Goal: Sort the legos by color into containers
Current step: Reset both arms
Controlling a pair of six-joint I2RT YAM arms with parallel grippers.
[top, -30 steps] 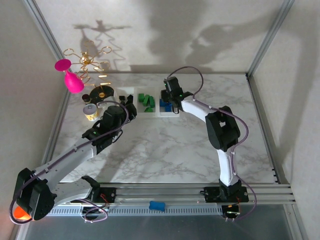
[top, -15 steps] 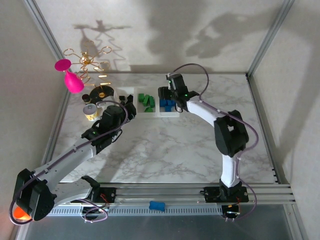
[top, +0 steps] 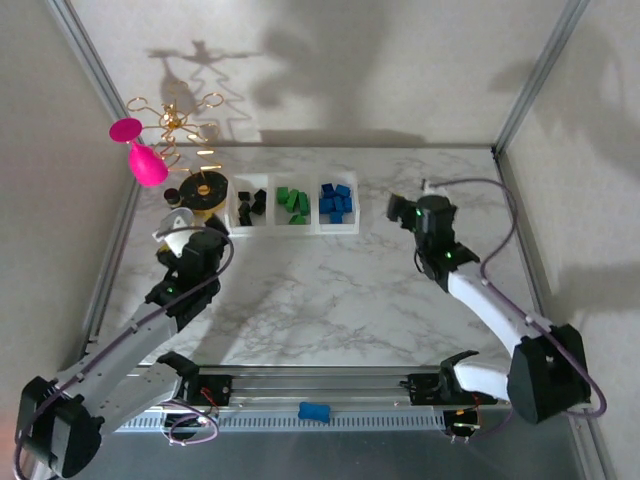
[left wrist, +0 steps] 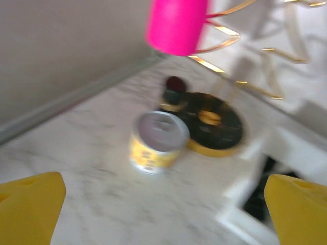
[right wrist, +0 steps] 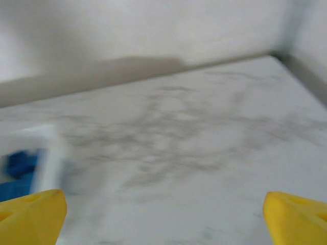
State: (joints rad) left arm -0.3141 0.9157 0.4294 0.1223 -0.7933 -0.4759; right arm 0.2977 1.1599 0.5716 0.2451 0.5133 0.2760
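The clear three-compartment tray (top: 300,229) sits at the back of the table. Black legos (top: 252,206) lie in its left compartment, green legos (top: 293,203) in the middle one and blue legos (top: 336,201) in the right one. My left gripper (top: 172,232) is open and empty, left of the tray and over the small can. Its wrist view shows the yellow fingertips (left wrist: 30,204) wide apart and the tray's corner (left wrist: 286,148) at the right. My right gripper (top: 398,208) is open and empty, right of the tray. In its blurred view, blue legos (right wrist: 18,168) lie behind the tray wall (right wrist: 48,158).
A yellow-labelled can (left wrist: 156,140) stands beside a black-and-gold disc (top: 204,190). A pink cup (top: 145,160) hangs on a gold wire stand (top: 180,120) at the back left. A light-blue piece (top: 314,411) lies on the front rail. Metal frame posts border the table.
My right gripper has opened and drawn back to the right, away from the blue compartment. My left arm has pulled back and to the left, away from the black compartment, still open.
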